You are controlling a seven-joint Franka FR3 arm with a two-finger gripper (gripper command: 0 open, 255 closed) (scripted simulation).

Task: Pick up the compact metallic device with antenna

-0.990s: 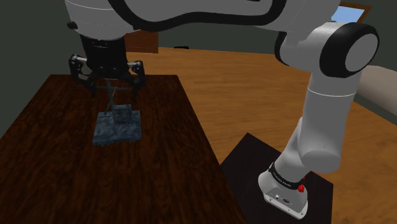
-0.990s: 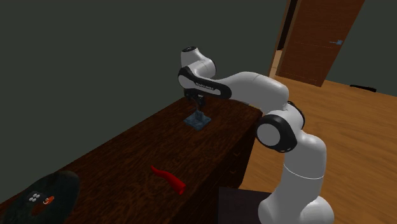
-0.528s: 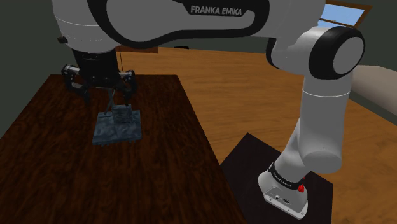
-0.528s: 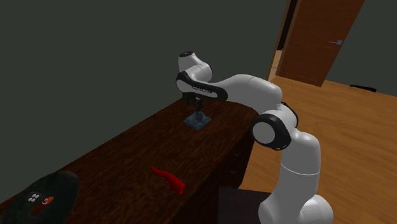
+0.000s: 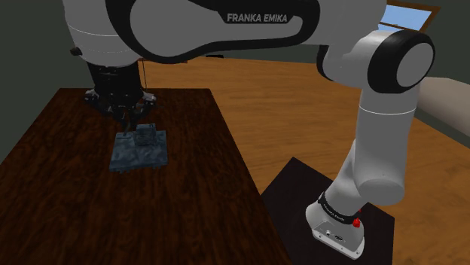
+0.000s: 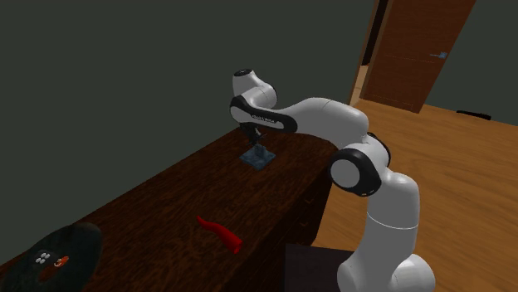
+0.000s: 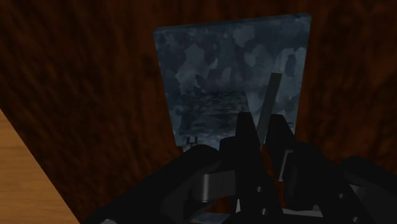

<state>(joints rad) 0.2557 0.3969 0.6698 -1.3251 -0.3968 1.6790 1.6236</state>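
The gripper (image 7: 261,125) clasps the thin antenna (image 7: 273,94) of the flat, mottled blue-grey device (image 7: 219,63) on the dark-grained table (image 7: 89,95)

Device (image 5: 138,149) on table (image 5: 60,203), between jaws

Shoulder camera is sitting beside and slightly behind the stand (image 5: 290,192), looking down at close range over the dark table (image 5: 60,211). The arm (image 5: 384,128) is crowding its upper frame. Second exterior camera is standing farther back on the same side, facing the same way along the table toward the arm, with a door (image 6: 415,50) behind. Wrist camera is looking steeply down from very near onto the mottled device (image 7: 229,70). All three are sharing that device and the surrounding tabletop.
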